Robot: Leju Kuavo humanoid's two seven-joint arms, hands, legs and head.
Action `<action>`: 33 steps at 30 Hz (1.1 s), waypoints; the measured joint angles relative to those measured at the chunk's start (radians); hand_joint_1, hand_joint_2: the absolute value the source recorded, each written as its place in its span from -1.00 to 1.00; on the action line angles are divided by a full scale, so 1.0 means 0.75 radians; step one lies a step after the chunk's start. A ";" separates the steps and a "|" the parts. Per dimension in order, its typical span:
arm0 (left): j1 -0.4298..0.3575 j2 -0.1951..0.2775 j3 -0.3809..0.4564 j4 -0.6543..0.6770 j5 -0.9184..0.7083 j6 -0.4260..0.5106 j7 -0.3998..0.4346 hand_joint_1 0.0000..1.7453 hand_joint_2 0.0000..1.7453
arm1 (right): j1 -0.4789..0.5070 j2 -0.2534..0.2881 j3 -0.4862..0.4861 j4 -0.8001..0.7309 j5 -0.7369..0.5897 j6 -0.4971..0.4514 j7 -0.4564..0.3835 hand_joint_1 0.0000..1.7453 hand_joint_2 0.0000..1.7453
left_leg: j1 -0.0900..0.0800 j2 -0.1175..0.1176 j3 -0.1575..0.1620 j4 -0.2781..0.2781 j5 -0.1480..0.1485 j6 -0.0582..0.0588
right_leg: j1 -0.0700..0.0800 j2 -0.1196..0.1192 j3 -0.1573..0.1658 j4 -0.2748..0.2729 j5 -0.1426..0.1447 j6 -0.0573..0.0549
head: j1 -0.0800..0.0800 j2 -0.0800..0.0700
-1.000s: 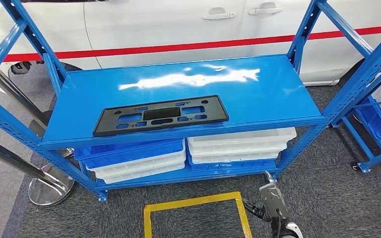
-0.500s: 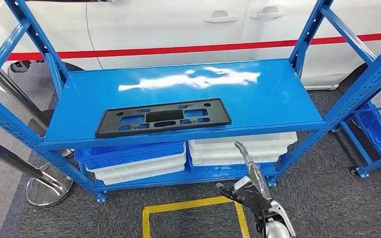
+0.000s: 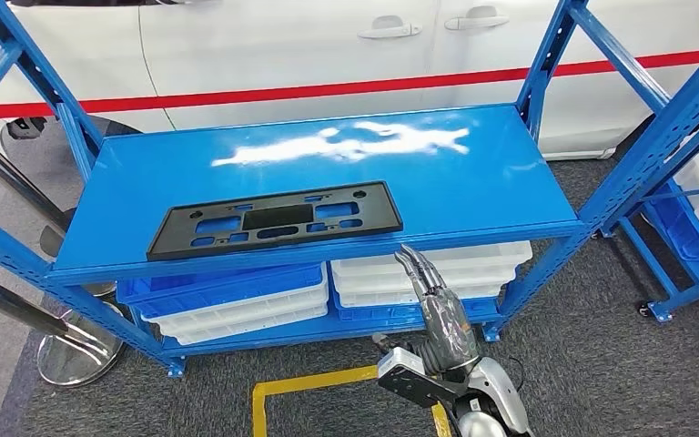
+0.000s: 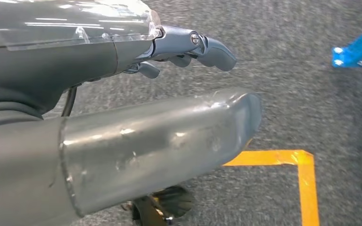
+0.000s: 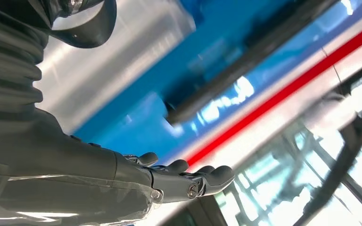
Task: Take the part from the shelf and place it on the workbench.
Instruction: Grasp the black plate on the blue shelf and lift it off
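Observation:
A flat black plastic part (image 3: pixel 273 219) with several cut-outs lies on the blue shelf (image 3: pixel 473 182), near its front edge and left of middle. My right hand (image 3: pixel 437 309) is raised in front of the shelf's front edge, below and right of the part. Its fingers (image 3: pixel 416 264) are stretched upward and hold nothing. In the right wrist view this hand (image 5: pixel 122 179) is empty, and the part (image 5: pixel 245 66) is a blurred dark bar beyond it. My left hand (image 4: pixel 160 132) hangs over the grey carpet with nothing in it.
Blue and white bins (image 3: pixel 237 296) are stacked on the lower shelf. A yellow tape square (image 3: pixel 328 387) marks the carpet before the rack. A white car (image 3: pixel 282 45) with a red stripe stands behind. A chrome stanchion base (image 3: pixel 77 350) is at the left, a second blue rack (image 3: pixel 692 182) at the right.
My right hand has risen from the floor level up to the shelf's front edge. The camera has shifted slightly, so the rack sits a little further left.

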 joint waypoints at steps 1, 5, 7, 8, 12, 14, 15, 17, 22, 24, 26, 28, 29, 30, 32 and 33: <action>-0.005 -0.001 0.000 0.000 -0.005 0.002 0.001 -1.00 -1.00 | -0.013 -0.002 0.017 -0.003 0.041 -0.026 0.010 -1.00 1.00 | -0.006 0.000 0.018 -0.047 0.013 0.006 | 0.001 0.000 -0.001 -0.001 0.001 0.005 | 0.000 0.000; -0.012 -0.006 0.001 0.000 -0.013 0.010 0.003 -1.00 -1.00 | -0.043 -0.006 0.060 -0.009 0.148 -0.090 0.031 -1.00 1.00 | -0.007 -0.003 0.033 -0.096 0.025 0.019 | -0.003 -0.002 -0.005 -0.006 0.002 0.036 | 0.000 0.000; -0.019 -0.011 0.001 0.000 -0.019 0.014 0.003 -1.00 -1.00 | -0.075 -0.009 0.092 -0.012 0.196 -0.124 0.044 -1.00 1.00 | 0.000 0.000 0.040 -0.116 0.039 0.031 | -0.004 -0.003 -0.039 0.070 -0.049 0.046 | 0.000 0.000; -0.025 -0.011 0.000 0.000 -0.023 0.016 0.004 -1.00 -1.00 | -0.094 -0.011 0.111 -0.011 0.222 -0.144 0.053 -1.00 1.00 | -0.001 0.002 0.040 -0.119 0.042 0.034 | -0.006 -0.003 -0.075 0.146 -0.090 0.049 | 0.001 0.000; -0.046 -0.011 -0.005 0.000 -0.030 0.021 0.012 -1.00 -1.00 | -0.156 -0.014 0.193 0.022 0.321 -0.229 0.084 -1.00 1.00 | -0.004 0.001 0.037 -0.116 0.042 0.035 | -0.008 -0.004 -0.169 0.326 -0.123 0.057 | 0.001 0.000; -0.055 -0.012 -0.010 0.001 -0.029 0.026 0.018 -1.00 -1.00 | -0.199 -0.014 0.225 0.054 0.352 -0.267 0.091 -1.00 1.00 | -0.004 0.000 0.040 -0.111 0.038 0.032 | -0.007 -0.005 -0.093 0.160 -0.023 0.048 | 0.001 0.000; -0.062 -0.012 -0.015 0.001 -0.027 0.030 0.020 -1.00 -1.00 | -0.225 -0.013 0.239 0.073 0.363 -0.285 0.092 -1.00 1.00 | -0.008 -0.001 0.038 -0.106 0.035 0.028 | -0.004 -0.005 -0.051 0.069 0.013 0.041 | 0.001 0.000; -0.074 -0.013 -0.026 0.002 -0.019 0.039 0.024 -1.00 -1.00 | -0.269 -0.008 0.267 0.115 0.378 -0.314 0.091 -1.00 1.00 | -0.011 -0.001 0.030 -0.100 0.032 0.016 | 0.003 -0.005 -0.016 -0.020 0.034 0.029 | 0.000 0.000; -0.098 -0.010 -0.047 0.003 0.003 0.047 0.031 -1.00 -1.00 | -0.351 0.011 0.337 0.210 0.403 -0.290 0.087 -1.00 1.00 | -0.012 -0.002 -0.002 -0.026 -0.020 -0.018 | -0.010 -0.005 -0.008 -0.046 0.043 0.000 | 0.000 0.000; -0.106 -0.010 -0.056 0.003 0.008 0.048 0.036 -1.00 -1.00 | -0.377 0.024 0.372 0.256 0.411 -0.269 0.087 -1.00 1.00 | -0.005 -0.002 -0.084 0.143 -0.102 -0.031 | -0.011 -0.008 -0.006 -0.048 0.043 -0.006 | -0.001 0.000; -0.107 -0.009 -0.066 0.003 0.015 0.050 0.043 -1.00 -1.00 | -0.387 0.035 0.404 0.304 0.414 -0.257 0.089 -1.00 1.00 | 0.000 -0.002 -0.152 0.271 -0.135 -0.039 | -0.011 -0.009 -0.006 -0.046 0.042 -0.008 | -0.001 0.000; -0.109 -0.006 -0.073 0.003 0.022 0.051 0.048 -1.00 -1.00 | -0.394 0.049 0.430 0.350 0.414 -0.250 0.090 -1.00 1.00 | 0.003 -0.002 -0.127 0.202 -0.066 -0.041 | -0.013 -0.007 -0.005 -0.041 0.038 -0.004 | -0.001 0.000; -0.113 -0.005 -0.075 0.003 0.024 0.051 0.050 -1.00 -1.00 | -0.399 0.057 0.441 0.372 0.413 -0.249 0.091 -1.00 1.00 | 0.005 -0.001 -0.083 0.105 -0.013 -0.040 | -0.014 -0.006 -0.002 -0.038 0.035 0.000 | -0.001 0.000; -0.117 -0.004 -0.079 0.003 0.025 0.051 0.053 -1.00 -1.00 | -0.405 0.066 0.451 0.393 0.413 -0.248 0.092 -1.00 1.00 | 0.004 -0.002 -0.040 0.013 0.023 -0.038 | -0.013 -0.006 -0.001 -0.035 0.031 0.006 | -0.001 0.000; -0.125 -0.004 -0.088 0.004 0.026 0.050 0.060 -1.00 -1.00 | -0.418 0.082 0.468 0.434 0.410 -0.248 0.093 -1.00 1.00 | 0.000 -0.006 0.006 -0.088 0.050 -0.028 | -0.009 -0.004 -0.003 -0.032 0.029 0.020 | -0.001 0.000; -0.128 -0.004 -0.095 0.004 0.025 0.049 0.065 -1.00 -1.00 | -0.424 0.089 0.475 0.454 0.408 -0.248 0.094 -1.00 1.00 | -0.004 -0.008 0.008 -0.094 0.046 -0.020 | -0.007 -0.004 -0.003 -0.034 0.031 0.028 | 0.000 0.000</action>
